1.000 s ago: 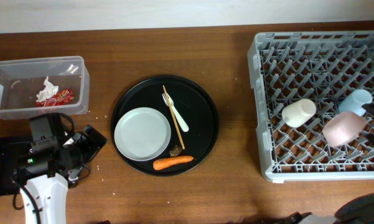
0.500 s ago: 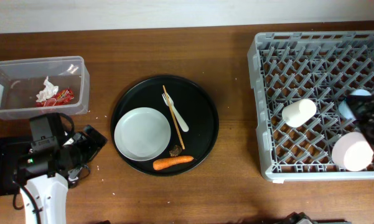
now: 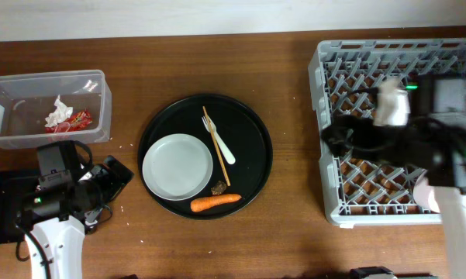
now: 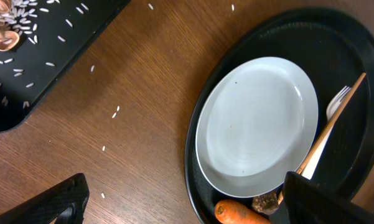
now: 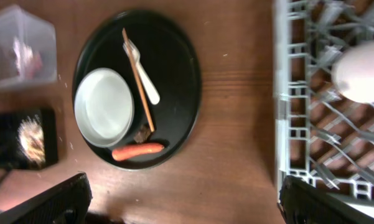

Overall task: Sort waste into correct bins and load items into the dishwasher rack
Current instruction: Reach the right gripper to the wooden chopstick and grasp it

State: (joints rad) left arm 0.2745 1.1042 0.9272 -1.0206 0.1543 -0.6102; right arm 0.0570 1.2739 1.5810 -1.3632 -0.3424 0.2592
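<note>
Right gripper (image 5: 187,202) is hovering empty, jaws spread, over the dishwasher rack (image 3: 331,211) holding the white cup (image 5: 361,74). Left gripper (image 4: 187,205) is gaping beside the round tray (image 3: 248,132), probably aiming for plate (image 4: 255,124), chopsticks (image 4: 336,115) or carrot (image 4: 236,213).

The table (image 3: 287,70) is brown wood with a soft sheen. The round tray (image 3: 248,128) looks glossy black, the plate (image 3: 177,167) smooth white. The rack (image 3: 380,218) is matt grey plastic, the tub (image 3: 105,108) clear plastic, the chopsticks (image 3: 216,147) pale wood.

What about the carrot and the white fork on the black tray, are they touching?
Apart. The overhead view shows a clear stretch of the round black tray between the white fork's handle end and the orange carrot.
</note>
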